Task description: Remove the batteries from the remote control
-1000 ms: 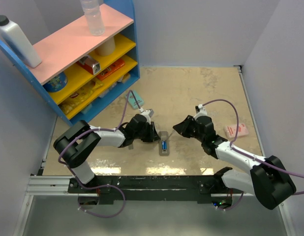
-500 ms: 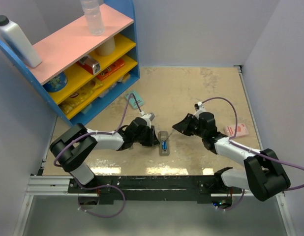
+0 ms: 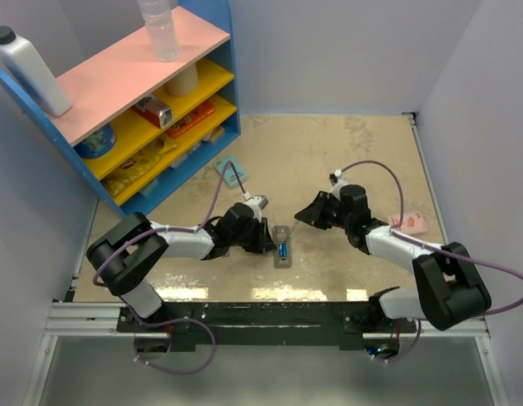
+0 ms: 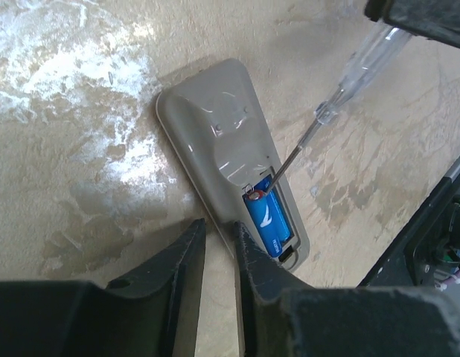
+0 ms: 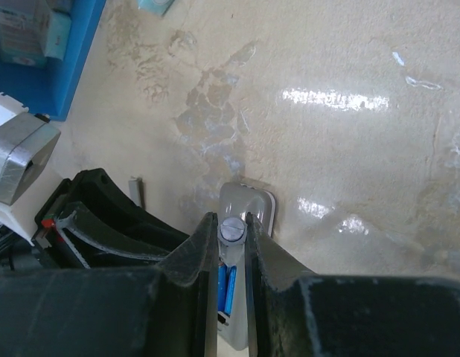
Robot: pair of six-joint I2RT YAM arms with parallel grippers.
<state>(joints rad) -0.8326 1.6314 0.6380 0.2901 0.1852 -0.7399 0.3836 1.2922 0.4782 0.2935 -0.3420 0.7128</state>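
Moved: right end effector (image 5: 231, 220) has drawn slightly farther back; left end effector (image 4: 219, 227) has edged toward the remote control (image 4: 215, 134).
Left: nearly pressed together, holding nothing, at the remote's edge.
Right: pinching a screwdriver (image 4: 360, 63), tip in the battery bay.
Count: one remote, one screwdriver, two blue batteries (image 4: 271, 219) visible.
Axis: remote flat on the desk (image 3: 346, 161), lengthwise near-to-far, bay nearest.

From the left pincer (image 4: 217, 232), one finger covers the near edge of the remote (image 4: 215, 141). Two blue batteries show, side by side. The handle of the screwdriver (image 4: 354, 68) runs off the frame. Between the fingers of the right pincer (image 5: 230, 223), that handle hides part of the remote, leaving the blue batteries in view.
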